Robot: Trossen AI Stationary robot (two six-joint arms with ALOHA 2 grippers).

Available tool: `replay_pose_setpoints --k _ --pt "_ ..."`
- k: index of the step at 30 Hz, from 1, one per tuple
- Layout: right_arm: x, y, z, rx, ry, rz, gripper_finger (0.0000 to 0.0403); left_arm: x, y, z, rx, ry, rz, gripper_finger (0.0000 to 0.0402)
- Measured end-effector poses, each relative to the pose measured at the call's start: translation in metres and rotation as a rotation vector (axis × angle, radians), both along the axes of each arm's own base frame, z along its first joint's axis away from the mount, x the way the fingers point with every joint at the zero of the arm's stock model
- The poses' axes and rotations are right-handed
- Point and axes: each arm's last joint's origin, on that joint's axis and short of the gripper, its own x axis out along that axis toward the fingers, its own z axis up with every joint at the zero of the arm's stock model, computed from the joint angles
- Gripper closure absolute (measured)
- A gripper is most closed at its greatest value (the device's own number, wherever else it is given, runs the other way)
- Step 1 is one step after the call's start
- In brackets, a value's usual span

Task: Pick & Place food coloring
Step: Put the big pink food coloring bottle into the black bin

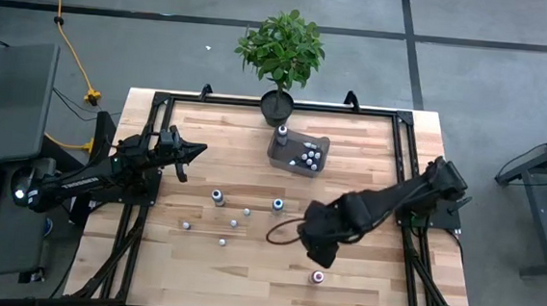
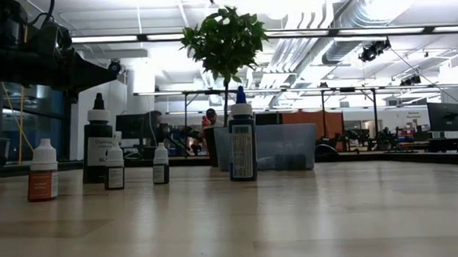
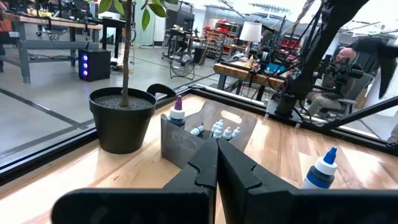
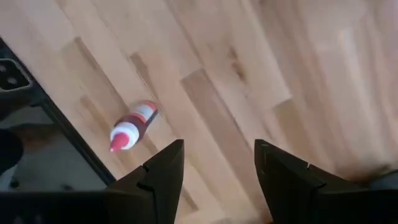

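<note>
1. Down on the big wooden bench [image 1: 361, 275], two dark robot arms reach in, one from each side.
2. Next in size is the green plant in a black pot [image 1: 277, 103] at the far edge. Just beside it stands a clear bin [image 1: 298, 152] with some small bottles already in it.
3. The right hand [image 1: 317, 251] hangs over the near right part of the bench. Its two fingers [image 4: 160, 168] are about half open and hold nothing.
4. The left hand [image 1: 193, 150] waits high on the left side, well apart from the work. Its fingers [image 3: 205, 167] are pressed together and hold nothing.
5. A few little bottles [image 1: 217, 197] stand loose in the middle of the bench, between the two arms.
6. The red food coloring bottle [image 1: 318, 277] is the small thing that matters most now. It stands alone near the front edge, just beside the right hand and far from the left hand.
7. In the right wrist view this bottle [image 4: 133, 127] stands upright, close to the bench's dark frame. It is off to one side of the spread fingers, not between them.
8. Its long side looks slanted from above, left of the gap of the fingers.
9. So the right hand likely has to slide over and drop lower until the bottle sits between the fingers.
</note>
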Motion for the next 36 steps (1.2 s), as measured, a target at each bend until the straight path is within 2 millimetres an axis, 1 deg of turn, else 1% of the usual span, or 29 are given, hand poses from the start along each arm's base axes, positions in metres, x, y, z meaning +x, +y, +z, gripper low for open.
replay_pose_setpoints --k 4,8,10,14,17,21,29,33,36 --pt "0.004 0.015 -0.024 0.059 -0.027 -0.059 0.0216 0.0 0.0 0.0 0.0 0.0 0.0 0.0401" --pt "0.009 0.023 -0.044 0.138 -0.05 -0.118 0.0216 0.0 0.0 0.0 0.0 0.0 0.0 0.0401" --pt "0.012 0.026 -0.051 0.171 -0.072 -0.15 0.0216 0.0 0.0 0.0 0.0 0.0 0.0 0.0401" --pt "0.016 0.029 -0.059 0.207 -0.106 -0.167 0.0216 0.0 0.0 0.0 0.0 0.0 0.0 0.0401" --pt "0.015 0.029 -0.059 0.22 -0.091 -0.166 0.0216 0.0 0.0 0.0 0.0 0.0 0.0 0.0401" --pt "0.01 0.036 -0.058 0.218 -0.085 -0.129 0.0216 0.0 0.0 0.0 0.0 0.0 0.0 0.0401" --pt "-0.012 0.054 -0.049 0.198 -0.079 0.033 0.0217 0.0 0.0 0.0 0.0 0.0 0.0 0.0401" --pt "-0.023 0.061 -0.041 0.167 -0.124 0.16 0.0217 0.0 0.0 0.0 0.0 0.001 0.0 0.0401" --pt "-0.031 0.071 -0.036 0.118 -0.197 0.32 0.0217 0.0 0.0 0.0 0.0 0.001 0.0 0.0401"
